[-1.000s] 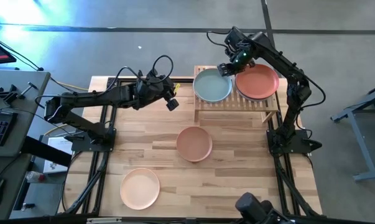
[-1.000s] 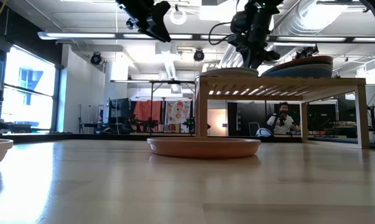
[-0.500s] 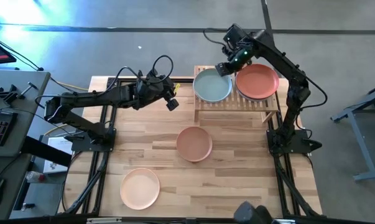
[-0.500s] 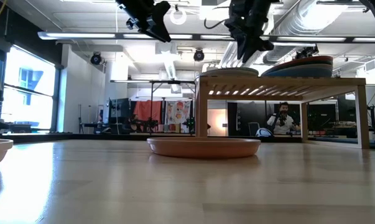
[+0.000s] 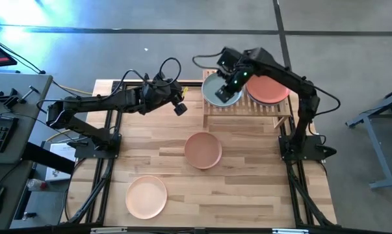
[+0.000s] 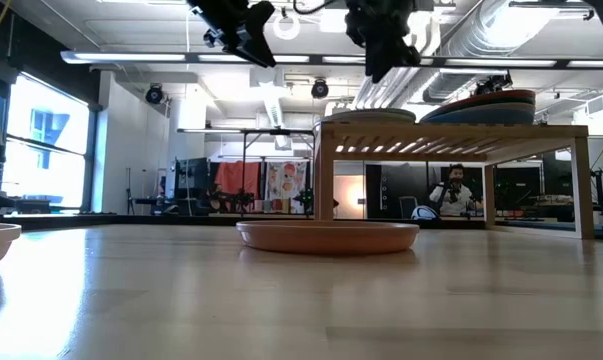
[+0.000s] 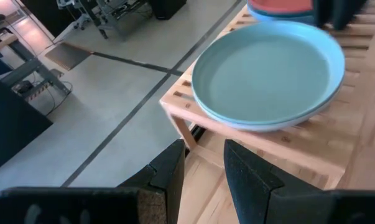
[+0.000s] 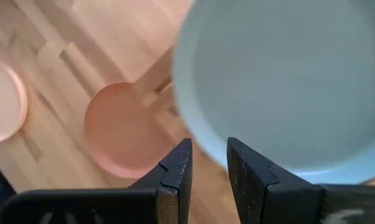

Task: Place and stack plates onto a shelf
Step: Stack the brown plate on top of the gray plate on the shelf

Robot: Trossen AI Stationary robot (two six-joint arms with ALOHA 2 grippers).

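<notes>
The shelf [image 5: 248,107] stands at the upper right of the table [image 5: 248,188] in the high view. On its left half lies a pale sage plate [image 5: 215,97], resting on another pale plate beneath it; on its right half an orange-red plate [image 5: 270,88] tops a stack with a blue plate [image 6: 481,110] under it. The right hand [image 5: 223,93] hovers above the sage plate, its fingers [image 8: 175,177] a narrow gap apart and gripping nothing. The left hand [image 5: 180,107] hangs in the air just left of the shelf, upper centre of the frame, its fingers [image 7: 171,177] also slightly apart and empty. A tan-pink plate [image 5: 203,149] lies on the table in the middle of the frame, below the shelf. A peach plate [image 5: 146,196] lies at the lower left of the table. In the low view a person [image 6: 454,192] shows in the room behind the shelf
</notes>
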